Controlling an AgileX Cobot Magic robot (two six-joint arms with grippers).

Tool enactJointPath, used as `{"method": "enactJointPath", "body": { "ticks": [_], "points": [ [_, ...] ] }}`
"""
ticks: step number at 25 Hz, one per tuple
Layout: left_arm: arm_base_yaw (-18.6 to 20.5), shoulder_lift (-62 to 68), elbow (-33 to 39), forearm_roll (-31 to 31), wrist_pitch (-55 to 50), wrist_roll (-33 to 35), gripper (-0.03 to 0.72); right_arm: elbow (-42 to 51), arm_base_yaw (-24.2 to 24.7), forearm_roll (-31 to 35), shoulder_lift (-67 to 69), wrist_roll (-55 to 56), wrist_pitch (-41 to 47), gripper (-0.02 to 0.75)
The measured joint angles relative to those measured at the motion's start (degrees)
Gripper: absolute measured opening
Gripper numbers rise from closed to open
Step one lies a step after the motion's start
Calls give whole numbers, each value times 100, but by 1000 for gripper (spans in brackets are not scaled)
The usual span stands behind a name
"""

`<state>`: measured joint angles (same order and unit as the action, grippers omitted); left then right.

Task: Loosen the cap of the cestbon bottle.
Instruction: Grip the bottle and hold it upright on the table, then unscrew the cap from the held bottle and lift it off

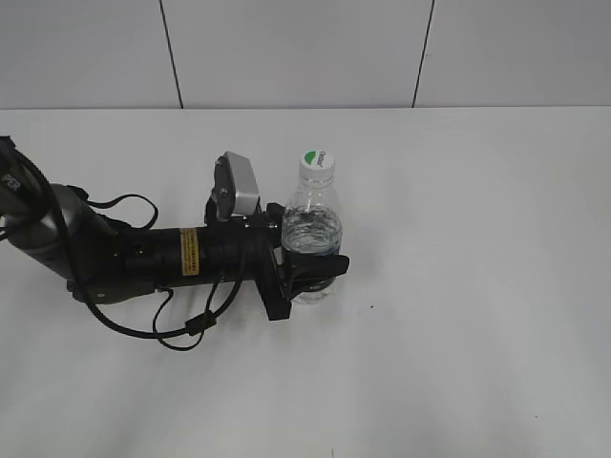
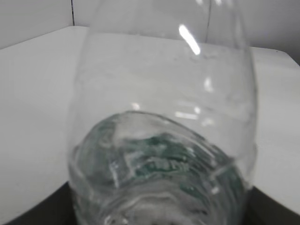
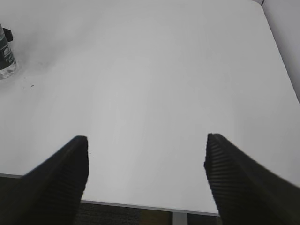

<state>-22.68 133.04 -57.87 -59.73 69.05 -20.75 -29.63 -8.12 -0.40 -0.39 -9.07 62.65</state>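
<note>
The cestbon bottle (image 1: pixel 312 224) stands upright on the white table, clear with water inside. Its white cap (image 1: pixel 316 161) with a green patch sits on the neck. My left gripper (image 1: pixel 313 275) is shut on the bottle's lower body, around the dark green label. In the left wrist view the bottle (image 2: pixel 164 140) fills the frame right in front of the camera, and the fingers show at the bottom corners. My right gripper (image 3: pixel 146 164) is open and empty above the table's near edge, out of the exterior view. The bottle's base shows at the far left of the right wrist view (image 3: pixel 5 58).
The white table (image 1: pixel 477 286) reaches back to a tiled white wall. The left arm with its black cables (image 1: pixel 143 258) lies low across the left side. The table's near edge (image 3: pixel 140 206) shows in the right wrist view.
</note>
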Motion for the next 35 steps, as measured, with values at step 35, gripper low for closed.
{"method": "enactJointPath", "body": {
  "ticks": [35],
  "points": [
    [-6,45,0,102,65,32,401,-972,0,207,2341,-748,-211,589]
  ]
}}
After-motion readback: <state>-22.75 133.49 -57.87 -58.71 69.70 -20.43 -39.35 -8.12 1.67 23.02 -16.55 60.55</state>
